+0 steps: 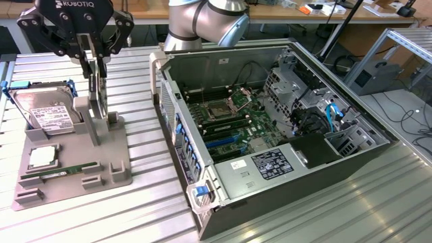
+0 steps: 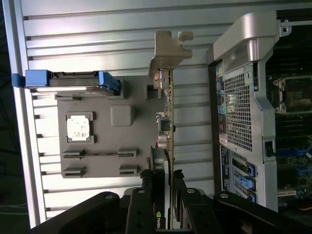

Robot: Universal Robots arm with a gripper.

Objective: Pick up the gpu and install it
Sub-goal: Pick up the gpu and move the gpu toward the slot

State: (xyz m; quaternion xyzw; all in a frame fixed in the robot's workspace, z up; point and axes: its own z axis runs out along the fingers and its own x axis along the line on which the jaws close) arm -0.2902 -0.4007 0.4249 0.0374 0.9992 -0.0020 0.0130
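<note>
I am clamping my pincer [image 1: 95, 59] partway shut on the graphics card [image 1: 98, 93], one finger pressing each flat face. The card is standing on edge, thin side up, at the slot of the grey tray [image 1: 101, 152]; I cannot tell whether it is seated or just clear. Its long axis is running parallel to the open computer case [image 1: 270, 131], with the metal bracket [image 2: 170, 48] at the far end. The tray is also holding a hard drive [image 1: 47, 114], a processor chip [image 1: 42, 157] and a memory stick [image 1: 57, 173], all resting on the ribbed metal surface [image 1: 351, 202].
</note>
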